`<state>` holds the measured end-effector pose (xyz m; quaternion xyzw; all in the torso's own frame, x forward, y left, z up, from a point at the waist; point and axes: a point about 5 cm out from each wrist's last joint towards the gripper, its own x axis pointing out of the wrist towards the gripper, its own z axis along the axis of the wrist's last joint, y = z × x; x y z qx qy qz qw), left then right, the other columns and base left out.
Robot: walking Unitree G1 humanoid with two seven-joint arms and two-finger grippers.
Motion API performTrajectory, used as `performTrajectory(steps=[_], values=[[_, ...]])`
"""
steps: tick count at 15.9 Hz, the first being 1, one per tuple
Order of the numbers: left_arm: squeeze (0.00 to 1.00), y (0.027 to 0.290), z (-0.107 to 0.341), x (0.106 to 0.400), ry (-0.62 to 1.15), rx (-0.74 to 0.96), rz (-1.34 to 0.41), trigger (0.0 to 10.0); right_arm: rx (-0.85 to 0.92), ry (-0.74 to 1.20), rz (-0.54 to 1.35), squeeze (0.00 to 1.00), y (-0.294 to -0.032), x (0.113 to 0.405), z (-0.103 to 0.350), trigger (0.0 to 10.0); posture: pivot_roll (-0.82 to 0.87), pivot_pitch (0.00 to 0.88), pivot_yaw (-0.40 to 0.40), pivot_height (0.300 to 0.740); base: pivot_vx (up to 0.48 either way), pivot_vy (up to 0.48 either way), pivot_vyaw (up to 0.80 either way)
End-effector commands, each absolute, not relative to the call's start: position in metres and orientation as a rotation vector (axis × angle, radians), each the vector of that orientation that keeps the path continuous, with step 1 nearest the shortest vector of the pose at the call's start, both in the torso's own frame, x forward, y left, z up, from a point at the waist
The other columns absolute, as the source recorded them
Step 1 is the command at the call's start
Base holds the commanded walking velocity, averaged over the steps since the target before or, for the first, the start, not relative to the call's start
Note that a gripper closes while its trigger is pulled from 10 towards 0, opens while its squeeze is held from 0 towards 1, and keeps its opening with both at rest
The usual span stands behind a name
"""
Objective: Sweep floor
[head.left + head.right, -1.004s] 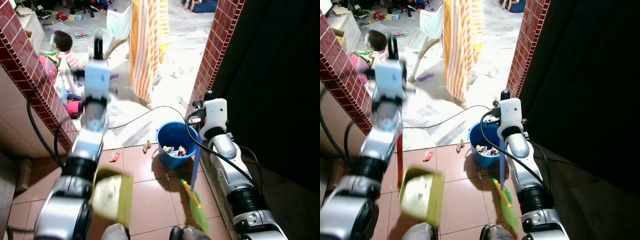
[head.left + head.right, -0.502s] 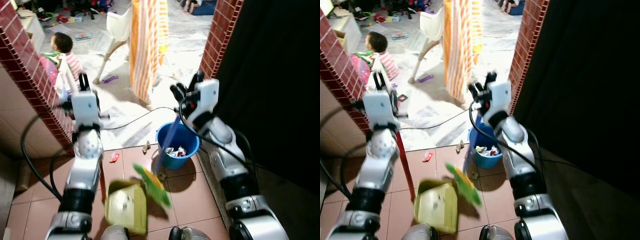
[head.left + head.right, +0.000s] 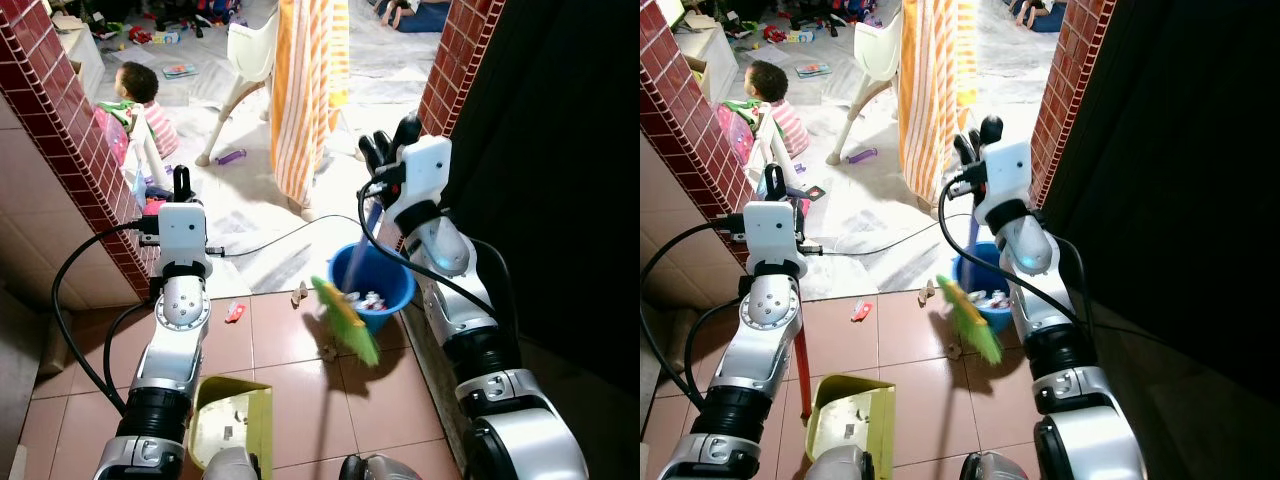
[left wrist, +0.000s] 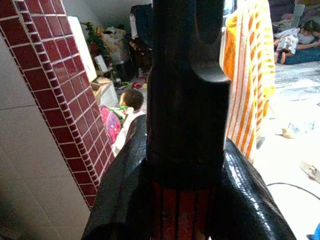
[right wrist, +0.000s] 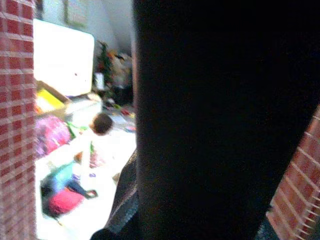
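Note:
My right gripper [image 3: 388, 147] is shut on the blue handle [image 3: 360, 250] of a broom. Its green and yellow head [image 3: 347, 322] hangs tilted above the tiles, at the left side of a blue bucket [image 3: 392, 310] holding scraps. My left gripper [image 3: 179, 186] is shut on the red handle [image 4: 182, 212] of a yellow-green dustpan [image 3: 236, 432]. The pan rests low on the brown tiles by my feet with a few bits in it. A red scrap [image 3: 234, 313] and small brown bits [image 3: 297, 294] lie on the tiles between the pan and the bucket.
Red brick pillars [image 3: 60, 140] [image 3: 452, 60] frame an opening onto a pale floor. A black cable [image 3: 290, 228] crosses it. Beyond are a seated child [image 3: 142, 100], a white chair [image 3: 250, 50] and a hanging orange striped towel [image 3: 310, 90]. A dark wall lies to the right.
The broom head has risen from right of the dustpan to the bucket's side. My left arm has come down and the dustpan has dropped lower.

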<state>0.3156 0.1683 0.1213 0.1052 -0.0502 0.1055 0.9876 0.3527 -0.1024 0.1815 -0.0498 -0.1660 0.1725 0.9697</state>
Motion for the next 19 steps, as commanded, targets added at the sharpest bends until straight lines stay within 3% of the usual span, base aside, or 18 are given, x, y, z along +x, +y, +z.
performTrajectory(steps=[1,9,13,19], values=[[0.00,0.167,0.131,0.320,-0.128,0.213,0.219,10.0,-0.182,-0.407,0.301,0.00,-0.112,0.357,0.198,10.0,0.00,0.000,-0.046,0.740,0.000,0.000,0.00],[0.00,0.167,0.129,0.319,-0.116,0.184,0.220,10.0,-0.163,-0.395,0.332,0.00,-0.103,0.352,0.187,10.0,0.00,0.002,-0.046,0.740,0.000,0.000,0.00],[0.00,0.165,0.125,0.317,-0.115,0.272,0.229,10.0,-0.138,-0.323,0.357,0.00,-0.099,0.334,0.161,10.0,0.00,0.000,-0.044,0.740,0.000,0.000,0.00],[0.00,0.155,0.115,0.315,-0.073,0.155,0.190,10.0,-0.060,-0.213,0.360,0.00,-0.086,0.319,0.136,10.0,0.00,0.000,-0.041,0.740,0.000,0.000,0.00]])
